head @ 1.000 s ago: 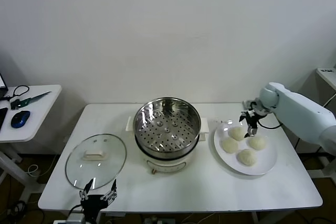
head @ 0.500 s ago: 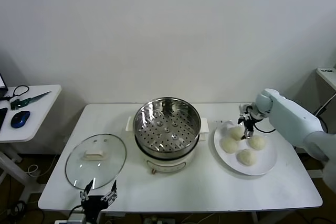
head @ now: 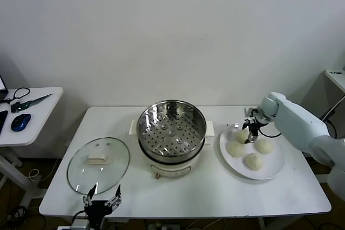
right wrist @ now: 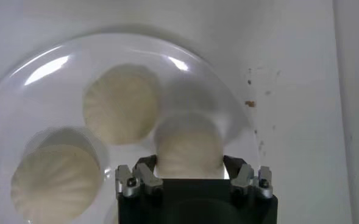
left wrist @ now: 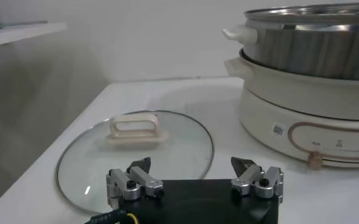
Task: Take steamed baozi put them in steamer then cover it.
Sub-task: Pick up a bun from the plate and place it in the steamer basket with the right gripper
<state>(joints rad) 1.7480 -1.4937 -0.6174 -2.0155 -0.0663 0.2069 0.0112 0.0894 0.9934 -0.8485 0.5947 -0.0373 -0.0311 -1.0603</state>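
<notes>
Four cream-white baozi lie on a white plate [head: 272, 169] at the right. My right gripper [head: 249, 134] is down over the far-left baozi [head: 241, 136], which still rests on the plate. In the right wrist view the gripper [right wrist: 189, 165] has its fingers spread on both sides of that baozi [right wrist: 188, 145]. Three other baozi [right wrist: 120, 103] [right wrist: 55, 181] lie beside it. The steel steamer basket [head: 171, 126] stands empty on its cream pot base at the table's middle. The glass cover [head: 98, 164] lies flat at the left. My left gripper [left wrist: 193, 172] hangs open and empty at the front edge, near the cover [left wrist: 136, 146].
The pot base [left wrist: 307, 115] stands close to the left gripper's side. A side table [head: 27, 114] with a blue mouse and cables stands at the far left. A white wall runs behind the table.
My right gripper has moved a little left and down onto the far-left baozi. The left arm has not moved.
</notes>
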